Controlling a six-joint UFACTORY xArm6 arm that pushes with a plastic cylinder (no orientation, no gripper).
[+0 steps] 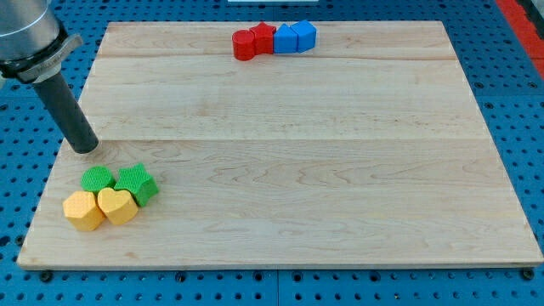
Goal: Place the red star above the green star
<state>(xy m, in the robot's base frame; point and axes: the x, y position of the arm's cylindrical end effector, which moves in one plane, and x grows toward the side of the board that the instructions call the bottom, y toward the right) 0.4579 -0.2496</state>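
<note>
Currently on the tabletop: two block clusters and one rod

Item 1: wooden tabletop (280,170), sitting on a blue perforated base (510,76).

Item 2: my tip (84,149), resting near the view's left edge of the tabletop, standing just above the lower-left cluster and apart from it. No jaws are showing; the arm is ending in a plain dark rod, so nothing is being clamped.

Item 3: cluster at the view's top, four blocks sitting in a touching row. Reading from the view's left: red cylinder-like block (245,45), red star (263,38), blue block (286,38) of unclear shape, blue block (303,35) of unclear shape.

Item 4: cluster at the view's bottom left, four blocks touching. Green star (137,183) sitting at the upper right of the group, a rounder green block (98,179) lying to its left, yellow heart (116,206) lying below the green star, yellow block (83,210) lying at the lower left.

Item 5: red star and green star are lying well apart, at opposite ends of the tabletop.
</note>
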